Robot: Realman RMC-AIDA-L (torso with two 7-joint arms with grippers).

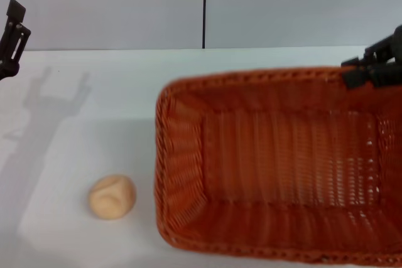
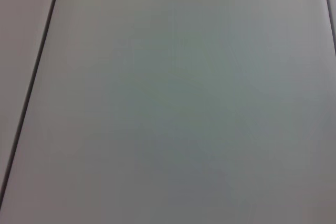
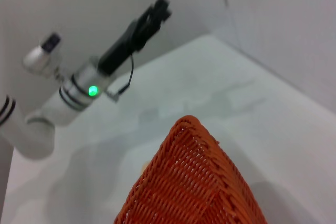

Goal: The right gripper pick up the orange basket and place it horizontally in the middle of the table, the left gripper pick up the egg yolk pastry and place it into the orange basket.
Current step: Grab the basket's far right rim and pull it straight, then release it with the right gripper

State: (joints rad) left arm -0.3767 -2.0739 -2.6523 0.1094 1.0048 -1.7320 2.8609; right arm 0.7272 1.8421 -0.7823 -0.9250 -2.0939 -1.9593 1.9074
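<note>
1 basket, 1 pastry, 2 grippers: left, right; 1 table.

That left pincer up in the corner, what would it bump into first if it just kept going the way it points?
Probably nothing soon: the left pincer points up and away over the table, and its own camera shows only blank wall. The bun lies well below it. Depth is unclear.

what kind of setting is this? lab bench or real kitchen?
Likely a lab test bench, not a kitchen: a bare white table against plain grey wall panels, with only staged props on it, an orange basket and a pastry.
</note>
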